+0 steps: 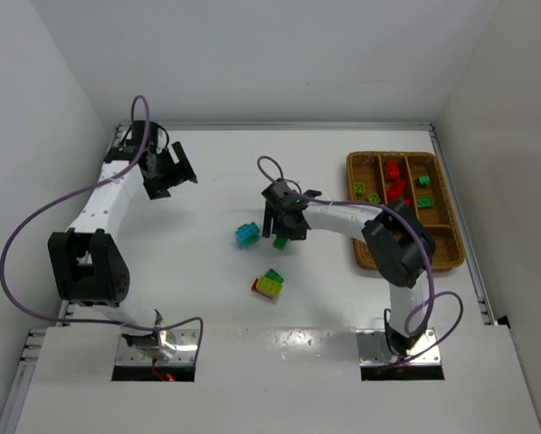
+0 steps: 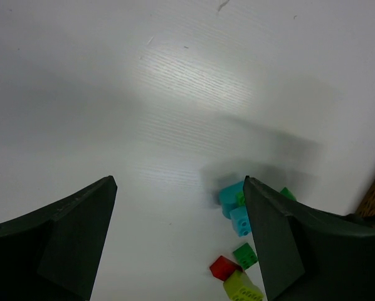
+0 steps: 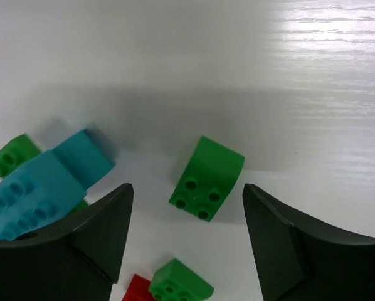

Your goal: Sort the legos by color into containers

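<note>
So the right gripper [image 3: 187, 188] is down low over the white table [image 1: 207, 298] with its jaws spread wide. A single green brick [image 3: 206, 179] sits upright on the table in the gap between the fingers, touching neither as far as the wrist view shows. Just to its side there's a cyan stack [image 3: 43, 182] of bricks, and a small pile [image 1: 269, 284] of red, yellow-green and green ones lies a bit nearer the arm bases. The left gripper [image 2: 179, 182] is also wide open with nothing in it, hanging over bare table at the far left, well apart from the loose bricks. The wicker tray [image 1: 393, 155] is over on the right. It has red bricks [image 1: 395, 181] in its middle compartment and a few green ones in the compartments either side.
</note>
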Controlling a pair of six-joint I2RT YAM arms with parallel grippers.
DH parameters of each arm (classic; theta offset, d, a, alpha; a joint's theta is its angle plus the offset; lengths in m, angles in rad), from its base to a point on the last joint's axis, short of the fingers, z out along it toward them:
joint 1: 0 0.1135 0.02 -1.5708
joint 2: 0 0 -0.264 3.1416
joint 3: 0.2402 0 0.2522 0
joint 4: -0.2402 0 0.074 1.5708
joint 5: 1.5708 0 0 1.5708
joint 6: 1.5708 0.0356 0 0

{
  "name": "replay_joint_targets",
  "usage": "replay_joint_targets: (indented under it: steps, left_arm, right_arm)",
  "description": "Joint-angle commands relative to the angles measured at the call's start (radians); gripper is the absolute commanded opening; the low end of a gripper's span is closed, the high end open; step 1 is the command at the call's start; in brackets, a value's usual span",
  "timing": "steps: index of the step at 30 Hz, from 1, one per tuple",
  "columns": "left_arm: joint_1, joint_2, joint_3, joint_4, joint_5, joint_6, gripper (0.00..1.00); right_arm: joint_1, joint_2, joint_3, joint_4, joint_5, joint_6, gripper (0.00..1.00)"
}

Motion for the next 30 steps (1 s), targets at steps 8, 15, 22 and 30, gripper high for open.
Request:
replay_joint_targets:
  steps: [8,15,22,30]
  left_arm:
    - [0.042,-0.07,-0.024,0.066,0.061,0.018,0.89]
    - [0.051,-0.08,-0.024,0.075,0.09,0.027,0.89]
    - [-0.001,-0.089,-0.042,0.086,0.089,0.102,0.86]
    - [-0.079,-0.07,-0.097,0.086,0.066,0.135,0.86]
  right_arm:
    - [0.037,0.088,0.103,-0.136,0.165,0.059,0.48]
    - [-0.026,-0.059,0.079,-0.165,0.251,0.033,0.25]
    - [-0.438,-0.307,-0.012,-0.141,0.265,-0.088,0.22]
    - [-0.865,-0.279,0.053,-0.095,0.285,-0.127,0.22]
